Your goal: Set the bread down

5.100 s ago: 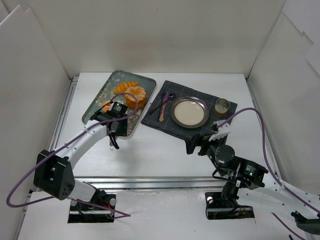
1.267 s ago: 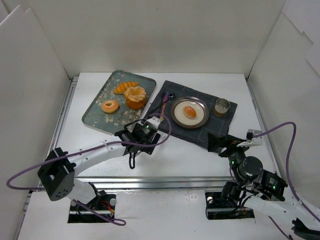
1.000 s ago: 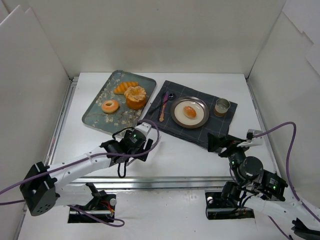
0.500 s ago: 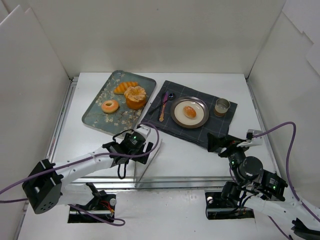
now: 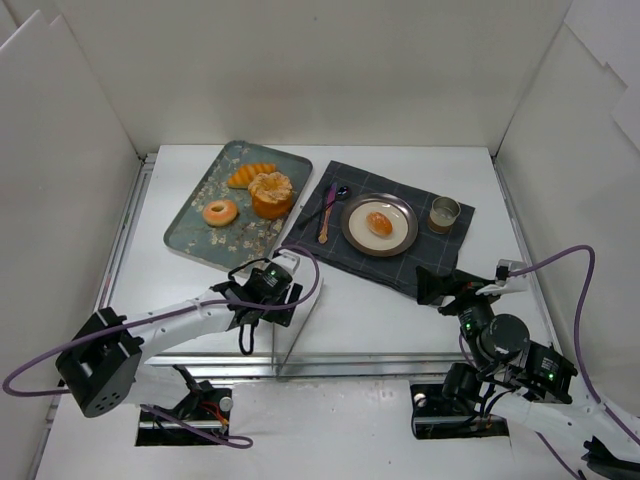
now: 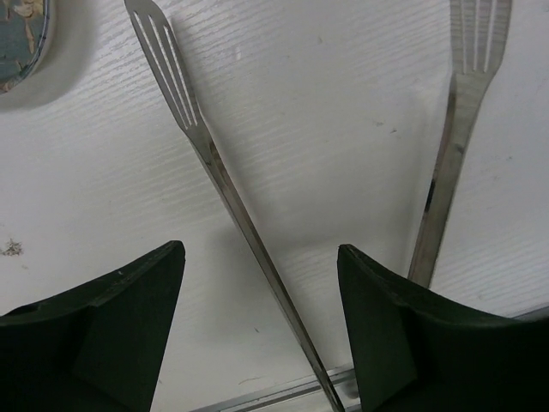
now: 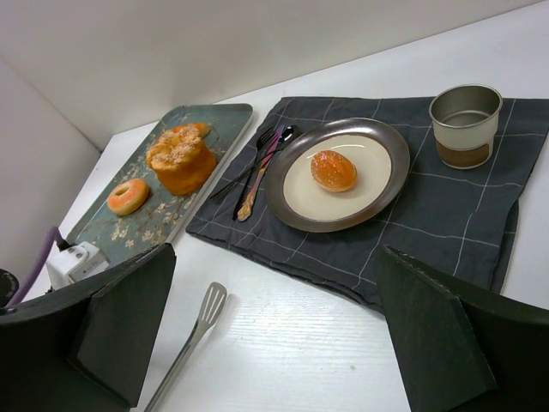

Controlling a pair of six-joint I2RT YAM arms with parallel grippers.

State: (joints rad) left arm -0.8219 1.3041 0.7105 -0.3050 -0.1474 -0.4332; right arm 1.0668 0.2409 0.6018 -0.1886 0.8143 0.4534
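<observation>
The bread, a small golden-orange oval bun, lies on the round grey plate on the dark cloth; it also shows in the right wrist view. My left gripper hangs low over the table near the front edge, jaws open. Metal tongs lie on the table under it: one arm runs between the fingers without touching them, and the other passes behind the right finger. My right gripper is open and empty, in front of the cloth and facing the plate.
A patterned tray at the back left holds a ring donut, a large ridged bun and another pastry. A metal cup and cutlery sit on the cloth. White walls enclose the table.
The bread has gone from the tray to the plate. The left arm pulled back toward the front edge, and the tongs now lie on the table. The right gripper drew back.
</observation>
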